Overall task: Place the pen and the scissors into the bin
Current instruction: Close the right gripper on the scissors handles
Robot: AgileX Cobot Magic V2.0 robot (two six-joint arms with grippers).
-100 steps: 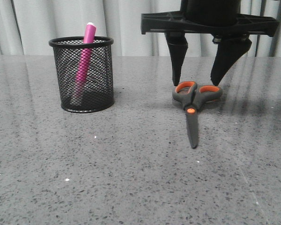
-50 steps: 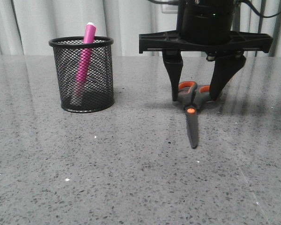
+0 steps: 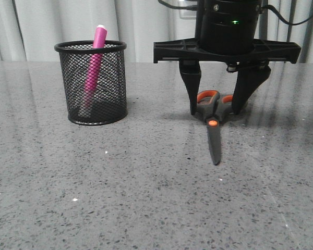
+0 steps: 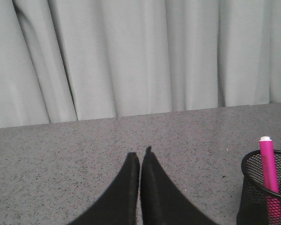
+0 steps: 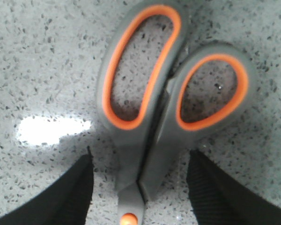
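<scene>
Scissors (image 3: 214,117) flat on table, rigid, likely slick. Right gripper (image 3: 215,107) spread, straddling the handle neck: best hold. Left gripper (image 4: 140,161) closed, empty.

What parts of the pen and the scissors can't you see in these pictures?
- Pen: in the front view its lower end is blurred behind the mesh of the bin; the left wrist view's edge cuts it off.
- Scissors: the right gripper fingers partly hide the handles in the front view.
- Blades: the right wrist view's edge cuts them off just past the pivot.
</scene>
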